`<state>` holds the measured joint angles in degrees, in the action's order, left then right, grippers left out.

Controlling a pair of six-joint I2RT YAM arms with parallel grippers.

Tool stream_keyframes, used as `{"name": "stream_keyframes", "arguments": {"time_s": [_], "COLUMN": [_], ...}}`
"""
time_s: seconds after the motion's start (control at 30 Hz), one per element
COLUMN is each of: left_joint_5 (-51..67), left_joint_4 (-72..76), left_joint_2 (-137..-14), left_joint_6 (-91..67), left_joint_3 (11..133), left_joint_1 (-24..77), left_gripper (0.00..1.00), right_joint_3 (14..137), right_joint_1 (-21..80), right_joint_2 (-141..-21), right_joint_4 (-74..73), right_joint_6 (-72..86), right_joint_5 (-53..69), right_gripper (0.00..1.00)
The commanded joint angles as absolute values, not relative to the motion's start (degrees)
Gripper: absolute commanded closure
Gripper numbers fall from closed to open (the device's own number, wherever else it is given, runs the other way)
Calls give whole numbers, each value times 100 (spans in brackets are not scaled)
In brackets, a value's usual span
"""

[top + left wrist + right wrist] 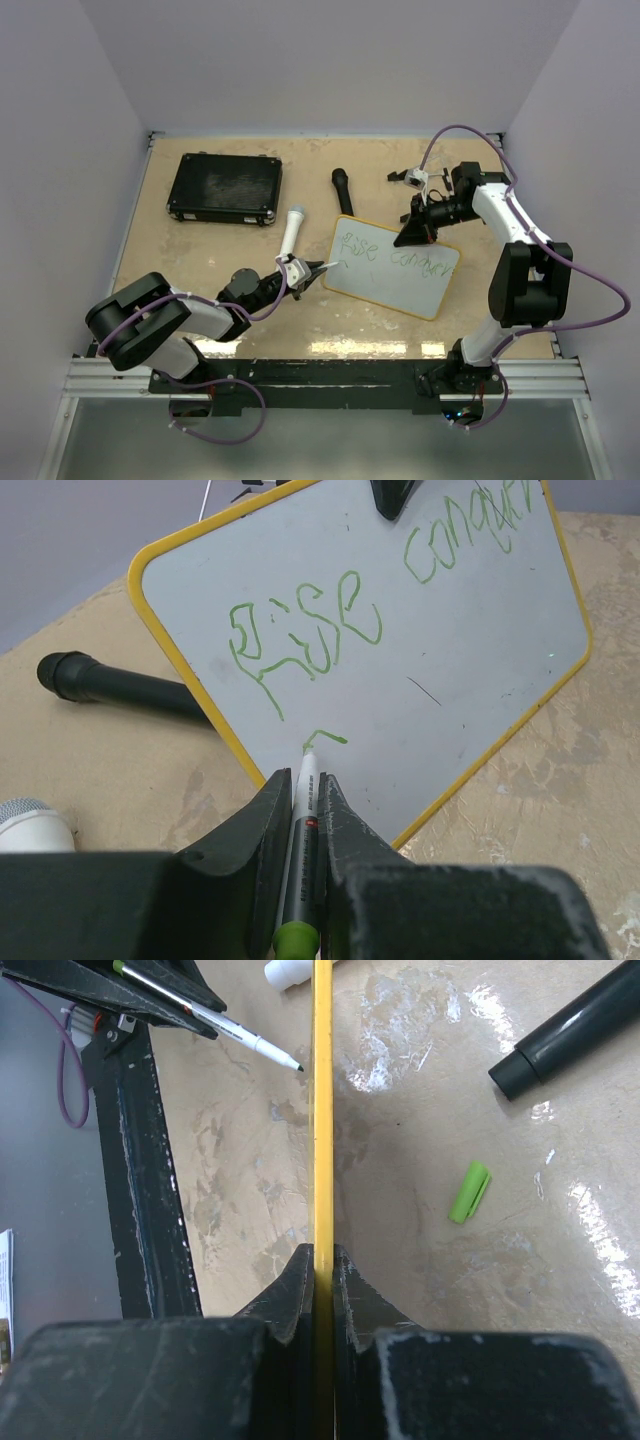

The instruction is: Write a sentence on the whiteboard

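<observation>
**A:** Counts?
**B:** You've got two grippers, one whiteboard, one marker, one green cap and one black case. There are also two mic-shaped sticks: a black stick and a white-headed stick.

**A:** Jaws?
**B:** Your left gripper is clamped tight on the marker. The tip is on the whiteboard near its left edge, under the first word. Your right gripper is pinched hard on the whiteboard's far yellow rim.

**A:** Layout?
**B:** The whiteboard sits mid-table, skewed. The sentence on it is two green words plus a short stroke below.
- **Black case:** well off the whiteboard's far left.
- **Black stick:** at the whiteboard's far left corner.
- **White-headed stick:** just left of the whiteboard.
- **Green cap:** on the table beside the whiteboard's rim.

**A:** Unreadable bits?
**B:** The letters are wobbly. The second word is just below your right gripper and near the top edge in the left wrist view. The right wrist view sees the whiteboard edge-on only. It doesn't lie flat.

**A:** Surface, room?
**B:** Tan mottled tabletop with glossy patches. Pale walls on three sides.
</observation>
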<state>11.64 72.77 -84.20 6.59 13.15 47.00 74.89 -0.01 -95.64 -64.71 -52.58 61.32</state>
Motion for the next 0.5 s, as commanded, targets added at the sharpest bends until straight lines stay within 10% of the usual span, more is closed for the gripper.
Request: {"name": "stream_keyframes", "arguments": {"time_s": [0.0, 0.47], "left_joint_5": [1231, 1257], "left_joint_4": [8446, 8771], "left_joint_2": [-8420, -8561], "left_joint_6": [571, 483], "left_joint_3": [1415, 1503], "left_joint_1": [4676, 4667], "left_gripper": [100, 100], "right_joint_3": [7638, 7603], "right_joint_1": [18, 18], "right_joint_2": [-9589, -9598], "right_joint_4": [-6442, -6451], "right_joint_6": [-5493, -5520], "right_joint_5": [6302, 6302], "right_gripper": [100, 100]}}
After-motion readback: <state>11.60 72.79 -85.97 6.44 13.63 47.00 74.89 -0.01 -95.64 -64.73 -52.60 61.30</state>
